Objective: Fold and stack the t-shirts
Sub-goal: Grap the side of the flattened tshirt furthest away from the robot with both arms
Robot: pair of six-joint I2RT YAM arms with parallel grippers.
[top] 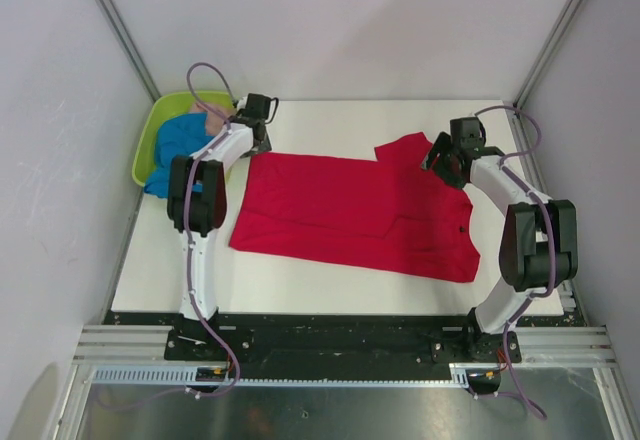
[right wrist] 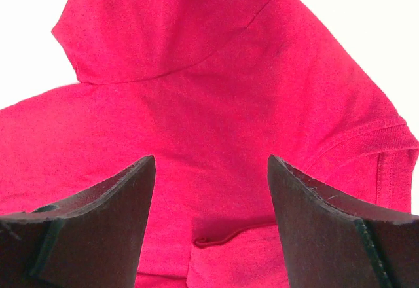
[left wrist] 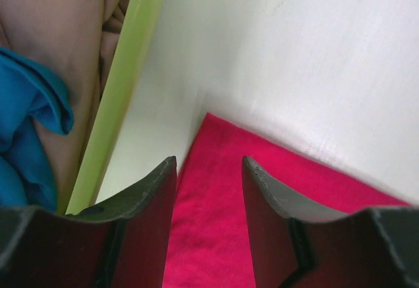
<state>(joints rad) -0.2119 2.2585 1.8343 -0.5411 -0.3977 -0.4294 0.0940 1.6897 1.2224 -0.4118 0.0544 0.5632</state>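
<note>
The red t-shirt [top: 350, 210] lies spread across the table, with part of it folded over itself. My left gripper [top: 256, 122] stands open at its far left corner. In the left wrist view the gripper's [left wrist: 209, 165] two fingers straddle flat red t-shirt cloth [left wrist: 208, 235] near that corner. My right gripper [top: 446, 160] is open over the shirt's far right part, beside a sleeve. The right wrist view has this gripper [right wrist: 211, 160] with jaws wide apart above smooth red t-shirt fabric [right wrist: 196, 72] and a small fold edge. The blue t-shirt [top: 178, 146] and the pink t-shirt [top: 212, 115] lie in the basket.
The lime-green basket [top: 146, 152] sits at the table's far left corner, just left of my left arm; its rim [left wrist: 124, 85] runs close beside the left fingers. White walls enclose the table on three sides. Bare white tabletop [top: 340, 120] shows behind the red shirt.
</note>
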